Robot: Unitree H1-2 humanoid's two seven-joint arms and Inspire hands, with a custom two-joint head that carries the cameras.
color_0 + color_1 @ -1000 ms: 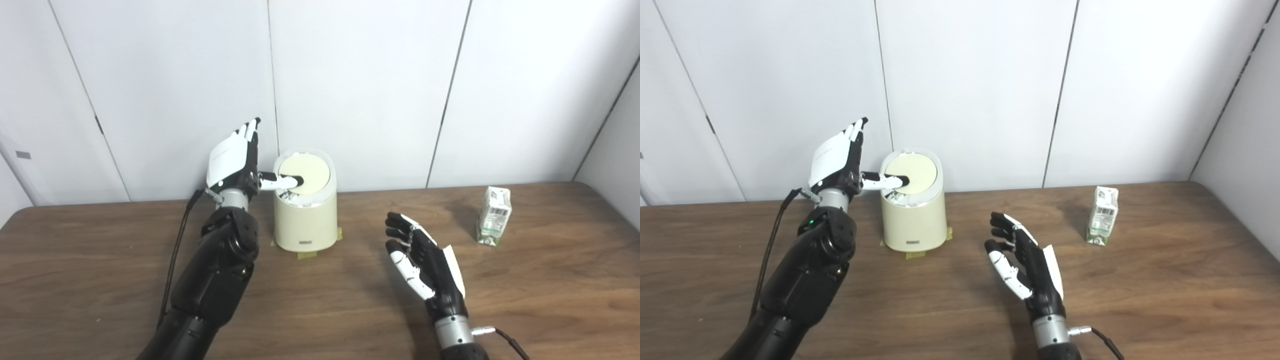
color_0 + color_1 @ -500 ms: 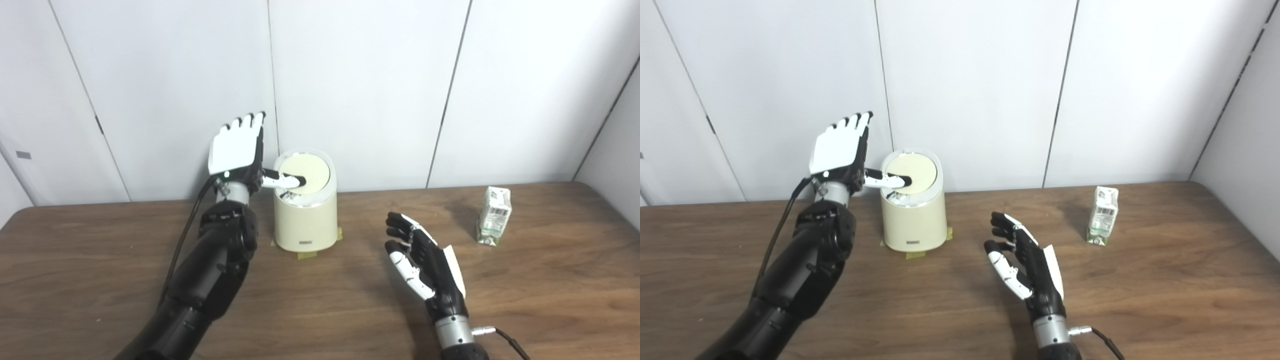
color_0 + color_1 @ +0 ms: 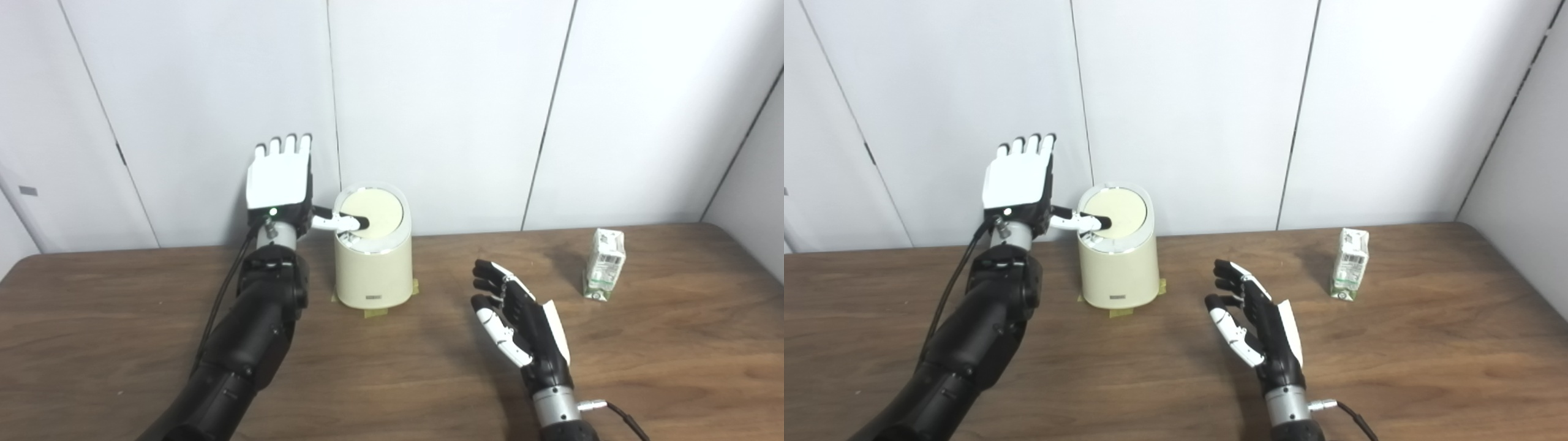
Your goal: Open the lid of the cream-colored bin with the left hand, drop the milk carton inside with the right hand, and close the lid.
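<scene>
Bright, even light; soft shadows; slightly soft focus.

left hand (image 3: 1017, 180) thumb on bin (image 3: 1118, 260) lid; carton (image 3: 1349, 264) upright

Bare table (image 3: 429, 367) between bin (image 3: 373, 269) and carton (image 3: 604, 264)

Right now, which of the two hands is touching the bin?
The left hand: its thumb rests on the cream bin's lid. The right hand hangs open above the table, apart from bin and milk carton.
</scene>
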